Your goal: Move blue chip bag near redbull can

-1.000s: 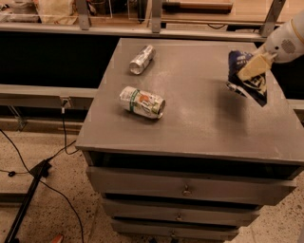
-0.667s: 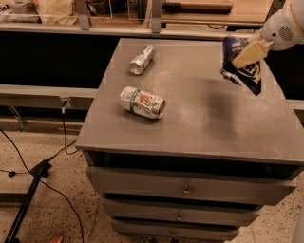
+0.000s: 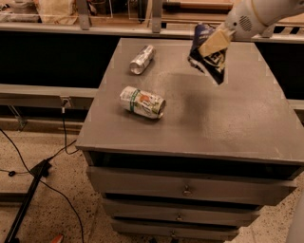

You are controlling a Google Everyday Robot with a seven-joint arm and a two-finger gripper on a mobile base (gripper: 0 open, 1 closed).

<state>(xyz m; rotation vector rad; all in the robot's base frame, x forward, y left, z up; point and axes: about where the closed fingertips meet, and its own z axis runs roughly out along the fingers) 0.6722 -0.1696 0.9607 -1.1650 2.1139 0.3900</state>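
The blue chip bag [image 3: 212,60], dark navy with white lettering, hangs in the air above the back middle of the grey table top [image 3: 223,118]. My gripper [image 3: 213,43] is shut on the bag's upper part, its tan fingers [image 3: 214,42] pinching it, with the white arm reaching in from the top right. The redbull can [image 3: 143,59], slim and silver, lies on its side at the back left of the table, to the left of the bag and apart from it.
A fatter white can with green and orange label [image 3: 142,101] lies on its side nearer the front left. The table is a drawer cabinet [image 3: 187,190]. A shelf with clutter [image 3: 57,12] runs behind. Cables and a stand [image 3: 28,185] lie on the floor at left.
My gripper has lifted the blue chip bag off the right side of the table and carried it left and up, toward the back middle. Both cans have stayed put.
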